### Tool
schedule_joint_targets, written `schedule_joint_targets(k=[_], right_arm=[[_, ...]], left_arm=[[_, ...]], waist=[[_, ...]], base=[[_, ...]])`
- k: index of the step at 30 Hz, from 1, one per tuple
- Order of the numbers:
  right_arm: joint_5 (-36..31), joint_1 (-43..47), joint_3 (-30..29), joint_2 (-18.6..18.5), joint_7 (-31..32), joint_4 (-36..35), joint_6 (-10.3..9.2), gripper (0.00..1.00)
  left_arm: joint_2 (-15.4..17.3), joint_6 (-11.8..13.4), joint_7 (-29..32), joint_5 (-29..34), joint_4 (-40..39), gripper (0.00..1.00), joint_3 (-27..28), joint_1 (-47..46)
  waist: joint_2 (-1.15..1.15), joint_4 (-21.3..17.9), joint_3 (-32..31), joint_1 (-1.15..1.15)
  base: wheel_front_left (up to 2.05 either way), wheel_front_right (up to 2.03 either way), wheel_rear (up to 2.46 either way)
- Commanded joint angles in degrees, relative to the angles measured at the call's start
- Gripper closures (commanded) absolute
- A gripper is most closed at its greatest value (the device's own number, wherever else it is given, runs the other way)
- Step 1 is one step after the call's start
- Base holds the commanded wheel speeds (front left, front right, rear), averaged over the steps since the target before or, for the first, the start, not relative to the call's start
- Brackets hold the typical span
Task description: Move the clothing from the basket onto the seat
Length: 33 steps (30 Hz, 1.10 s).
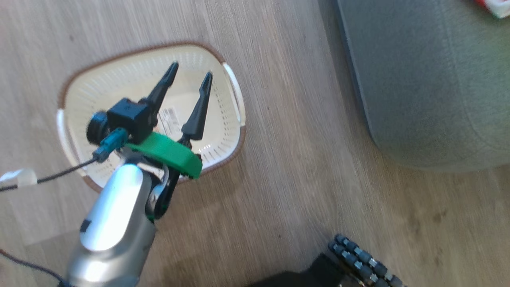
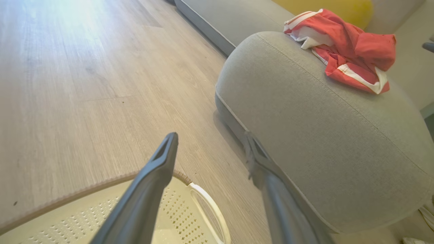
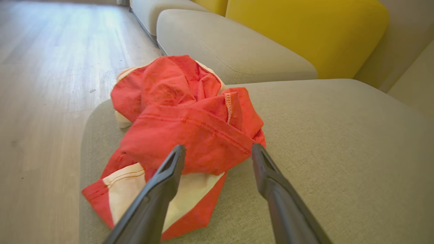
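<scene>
The cream basket sits on the wood floor, and its inside shows just a white label. My left gripper hangs open over the basket with nothing between its fingers. The left wrist view shows the same gripper above the basket's rim and handle. The red and white clothing lies crumpled in a heap on the grey seat. My right gripper is open just short of the heap, holding nothing. The clothing rests near the seat's rounded end, and a corner of the clothing shows on the seat.
A yellow back cushion and another pale sofa cushion stand behind the seat. Bare wood floor separates the basket from the seat. My base's dark rollers show at the bottom, and a cable trails left of my arm.
</scene>
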Motion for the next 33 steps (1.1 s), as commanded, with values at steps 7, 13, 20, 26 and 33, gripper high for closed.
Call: schedule_joint_targets(k=[7,13,20,26,33], right_arm=[[-6.3,16.7,-1.3,3.6,-1.0,-16.3,-0.01,0.0],[-14.8,25.7,-1.6,13.8,-1.0,-27.9,-0.01,0.0],[-18.4,31.9,2.7,20.8,-1.0,-32.6,-0.01,0.0],[-21.5,35.0,5.0,24.1,-1.0,-31.1,-0.01,0.0],[-22.2,39.3,3.5,26.4,-1.0,-29.2,-0.01,0.0]], left_arm=[[-1.5,1.3,-0.3,-1.0,-0.8,0.0,7.2,6.1],[-2.3,1.1,-0.3,0.4,0.2,0.0,12.9,10.8],[-3.4,0.4,-0.3,2.1,1.3,0.0,18.0,14.1],[-4.3,0.2,-0.3,3.5,2.1,0.0,22.2,16.9],[-4.9,-0.4,-0.3,3.4,2.1,0.0,25.1,21.0]], waist=[[0.0,6.6,-12.2,0.01],[0.0,10.8,-17.8,0.01],[0.0,14.0,-21.7,0.01],[0.0,15.8,-25.2,0.01],[0.0,17.2,-29.6,0.01]], base=[[0.0,0.0,0.0],[0.0,0.0,0.0],[0.0,0.0,0.0],[0.0,0.0,0.0],[0.0,0.0,0.0]])
